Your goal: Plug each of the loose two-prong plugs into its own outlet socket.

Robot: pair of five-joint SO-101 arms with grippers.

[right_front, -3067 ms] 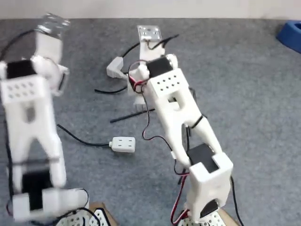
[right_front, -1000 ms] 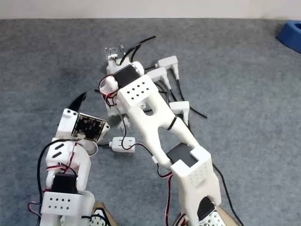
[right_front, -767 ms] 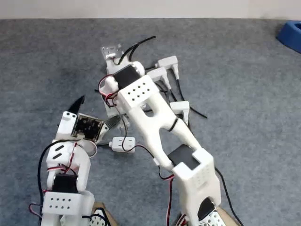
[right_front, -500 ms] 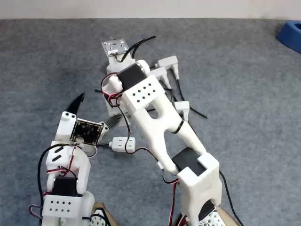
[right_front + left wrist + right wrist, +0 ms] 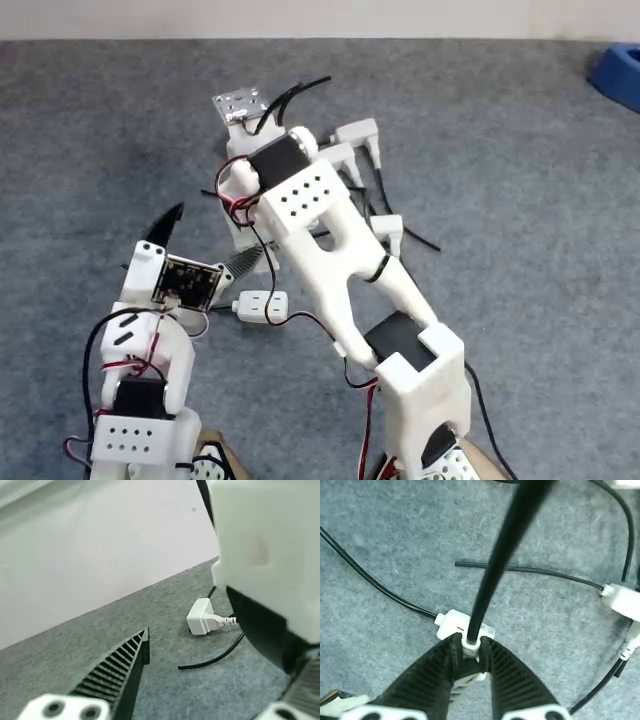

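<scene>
My right gripper (image 5: 470,647) is shut on a white two-prong plug (image 5: 470,645) whose black cord (image 5: 502,555) runs up past the camera. Just beyond it lies the white outlet socket (image 5: 451,621) (image 5: 262,305) on the grey carpet; I cannot tell whether plug and socket touch. In the high view the right arm's wrist (image 5: 275,165) leans over that spot. My left gripper (image 5: 205,243) stands open just left of the socket, nothing between its fingers (image 5: 122,672). Loose white plugs (image 5: 358,131) (image 5: 388,227) lie to the right, another plug (image 5: 202,622) farther off.
Black cords (image 5: 400,225) cross the carpet around the right arm. A further plug (image 5: 622,600) lies beside the held one. A blue object (image 5: 617,75) sits at the far right corner. Open carpet spreads to the right and far left.
Since three seconds ago the left arm swung in from the far left to beside the socket. Over the last second the right wrist edged slightly right; its grip on the plug is unchanged.
</scene>
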